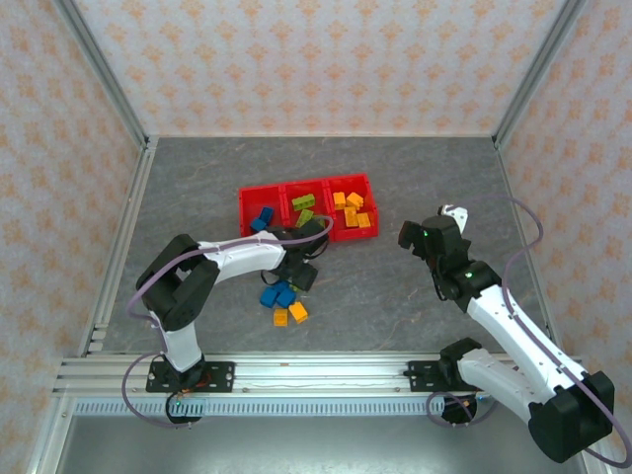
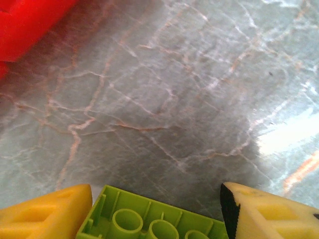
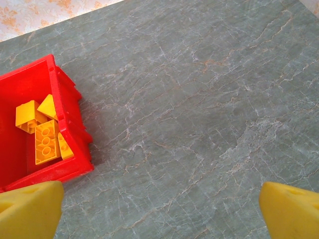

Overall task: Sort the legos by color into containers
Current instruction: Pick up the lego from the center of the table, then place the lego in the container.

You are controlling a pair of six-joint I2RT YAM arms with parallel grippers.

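The left gripper [image 2: 157,199] sits just in front of the red tray [image 1: 354,236], its 2 fingers pressed against both sides of a lime green brick [image 2: 149,224] whose hollow underside faces the wrist camera; the right gripper [image 3: 162,209] hangs to the right of the tray, fingers spread wide with nothing between them; the tray's left compartment holds blue bricks [image 1: 262,219], the middle green bricks [image 1: 303,207], the right orange-yellow bricks [image 1: 351,209]; loose blue bricks [image 1: 284,297] and loose orange bricks [image 1: 297,312] lie in front of the tray.
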